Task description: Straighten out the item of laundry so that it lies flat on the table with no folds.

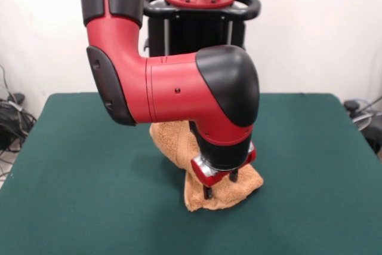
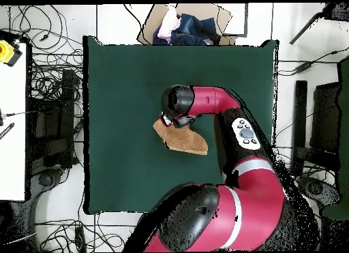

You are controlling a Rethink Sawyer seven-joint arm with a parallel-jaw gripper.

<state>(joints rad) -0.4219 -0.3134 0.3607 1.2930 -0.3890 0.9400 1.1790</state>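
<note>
Hovering pincer (image 1: 220, 184) over bunched towel (image 1: 179, 144), table (image 1: 77, 165).

The table (image 1: 71, 195) has a dark green felt-like top, wide and rectangular. One thing lies on it: a towel (image 1: 230, 192), orange-tan terry, bunched in folds near the middle. In the overhead view the towel (image 2: 184, 140) forms a rough wedge, green surface (image 2: 123, 93) bare on every side of it.
</note>
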